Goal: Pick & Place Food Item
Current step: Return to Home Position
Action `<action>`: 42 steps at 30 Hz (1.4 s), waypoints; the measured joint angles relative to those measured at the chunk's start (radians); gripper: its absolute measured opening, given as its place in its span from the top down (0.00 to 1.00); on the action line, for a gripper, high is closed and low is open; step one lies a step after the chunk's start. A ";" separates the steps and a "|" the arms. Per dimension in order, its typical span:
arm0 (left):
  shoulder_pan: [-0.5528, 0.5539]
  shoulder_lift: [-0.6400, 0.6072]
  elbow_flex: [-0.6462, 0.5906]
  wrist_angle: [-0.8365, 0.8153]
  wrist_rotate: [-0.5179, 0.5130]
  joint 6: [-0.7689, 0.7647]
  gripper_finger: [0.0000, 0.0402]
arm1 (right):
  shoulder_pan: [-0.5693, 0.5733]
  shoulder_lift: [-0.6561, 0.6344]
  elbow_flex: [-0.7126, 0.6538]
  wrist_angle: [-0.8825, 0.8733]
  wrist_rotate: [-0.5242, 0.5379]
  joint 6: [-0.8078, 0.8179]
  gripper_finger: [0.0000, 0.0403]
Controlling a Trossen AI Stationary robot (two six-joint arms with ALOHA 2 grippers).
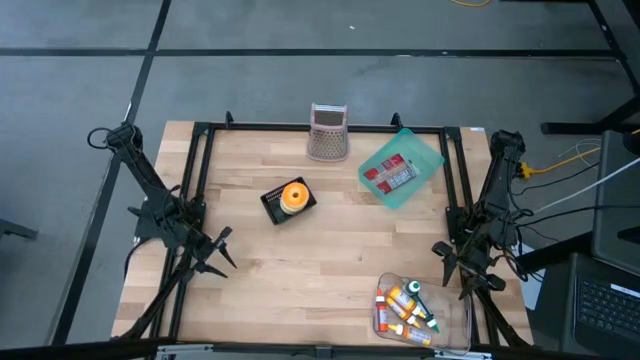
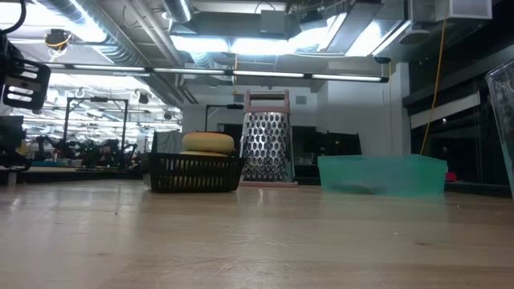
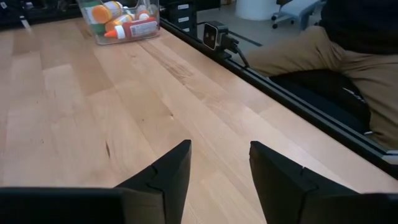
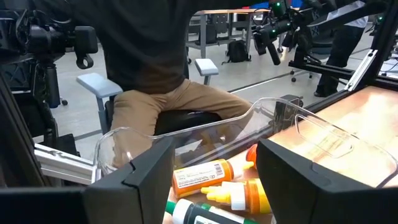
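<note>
The left arm stands by the table's [image 1: 330, 250] left edge, its left gripper [image 3: 219, 149] pointing in over the bare wood with the fingers spread and nothing between them. The right arm stands by the right edge, and the right gripper [image 4: 214, 149] is also spread and empty, aimed at the transparent bin [image 1: 457, 318] just in front of it at the table's near right corner. The food coloring bottles [image 1: 405, 310] lie in a heap inside that bin, orange, yellow, red and green among them.

The high view alone lays out the other items: a black basket [image 1: 268, 203] holding a round orange thing near the middle, a grater [image 1: 328, 132] at the far edge, and a teal container [image 1: 425, 165] with a red packet in it to the right of the grater. The low view shows those three from the side, the grater upright, and only a clear sliver of the bin at its right border.

The right wrist view shows the bottles close up inside the open bin. Beyond the table edge it also shows a seated person [image 4: 174, 99] in tan trousers, who appears in the left wrist view too.
</note>
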 joint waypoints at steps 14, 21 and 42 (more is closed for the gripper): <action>0.205 -0.128 0.000 -0.006 0.080 0.000 0.60 | 0.000 -0.049 0.000 -0.007 0.000 0.000 0.45; 0.419 -0.268 0.000 -0.007 0.091 0.000 0.61 | -0.003 -0.050 0.001 -0.033 -0.001 0.000 0.45; 0.790 -0.447 -0.001 0.103 0.049 0.001 0.60 | -0.540 -0.165 0.001 -0.085 -0.188 -0.001 0.45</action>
